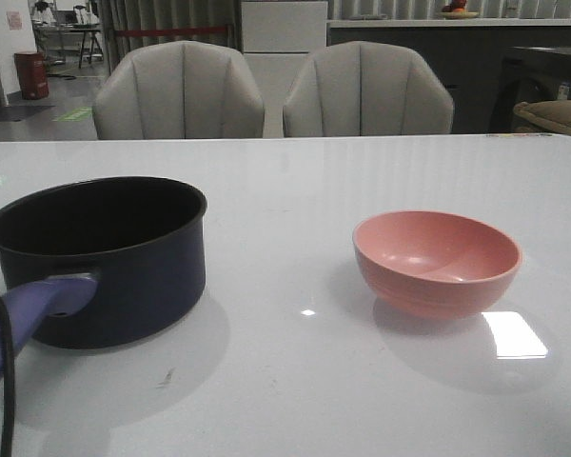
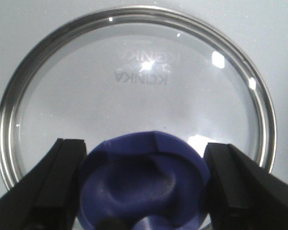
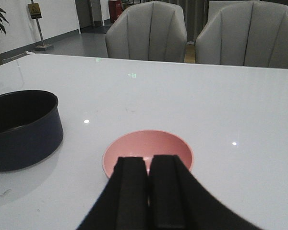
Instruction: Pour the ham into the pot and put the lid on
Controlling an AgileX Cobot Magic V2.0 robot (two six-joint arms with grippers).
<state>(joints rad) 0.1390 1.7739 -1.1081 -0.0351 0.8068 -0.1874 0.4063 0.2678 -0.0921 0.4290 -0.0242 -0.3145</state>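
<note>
Lid (image 2: 134, 100) flat on the table (image 1: 295, 381), unseen from the front. Left gripper (image 2: 143, 184) closed, a finger at 3 and 9 o'clock of the knob (image 2: 144, 179), apparently touching. Glass: stiff, slick, breakable; take the knob. Right gripper (image 3: 148, 191) pressed together, empty, short of the pink bowl (image 1: 438, 262). Pot (image 1: 100, 262) uncovered, at 9 o'clock from the bowl; ham not visible
</note>
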